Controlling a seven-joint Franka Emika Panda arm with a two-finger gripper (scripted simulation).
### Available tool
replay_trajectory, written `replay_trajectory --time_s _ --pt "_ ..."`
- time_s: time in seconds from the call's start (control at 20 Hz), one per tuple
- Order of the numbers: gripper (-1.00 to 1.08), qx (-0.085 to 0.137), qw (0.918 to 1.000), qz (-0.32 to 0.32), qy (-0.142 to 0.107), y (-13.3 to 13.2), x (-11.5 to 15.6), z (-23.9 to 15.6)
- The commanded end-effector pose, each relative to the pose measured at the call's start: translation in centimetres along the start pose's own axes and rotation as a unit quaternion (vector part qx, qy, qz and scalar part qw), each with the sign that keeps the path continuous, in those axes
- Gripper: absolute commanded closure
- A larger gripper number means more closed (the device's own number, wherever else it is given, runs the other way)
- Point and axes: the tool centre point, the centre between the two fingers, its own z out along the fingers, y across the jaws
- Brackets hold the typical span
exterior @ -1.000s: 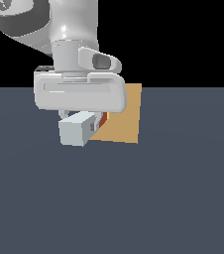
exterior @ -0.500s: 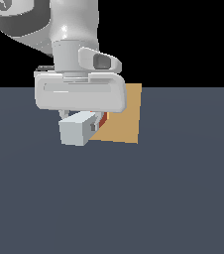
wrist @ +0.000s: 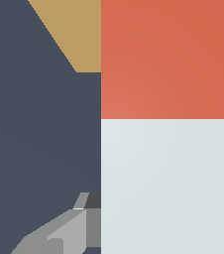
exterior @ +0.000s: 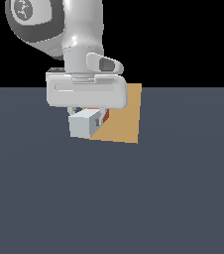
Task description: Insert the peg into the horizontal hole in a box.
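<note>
I saw the gripper (exterior: 88, 115) low over the grey surface (exterior: 112, 198), far from its near edge and right in front of the box (exterior: 121, 121). The jaws were closed on the peg (exterior: 82, 124). They held it level, with its white end facing the camera and its red end (wrist: 169, 58) pointing at the tan box. In the wrist view the peg filled most of the picture, and one grey finger (wrist: 67, 233) sat tight against its white side. So the peg sat between the jaws, under the big white hand.

I could not see the hole at all. The hand and the peg hid it. I could not tell if the red tip was inside the box or only touching its face.

What could go wrong? I think the peg could miss the hole. The hole is only a little bigger than the peg. If the peg was a bit high, low or tilted, the tip would bump the face. Then the box might slide, or the peg might slip in the jaws.
</note>
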Motion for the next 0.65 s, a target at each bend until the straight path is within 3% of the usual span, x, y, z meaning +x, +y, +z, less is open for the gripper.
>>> replay_trajectory --time_s 0.0,0.3,0.6 --pt "1.08 -0.003 1.0000 -0.001 0.001 0.1 2.1 -0.3" --pt "1.08 -0.003 1.0000 -0.001 0.001 0.1 6.1 -0.3" --pt "1.08 -0.004 1.0000 -0.001 0.001 0.2 7.4 -0.4"
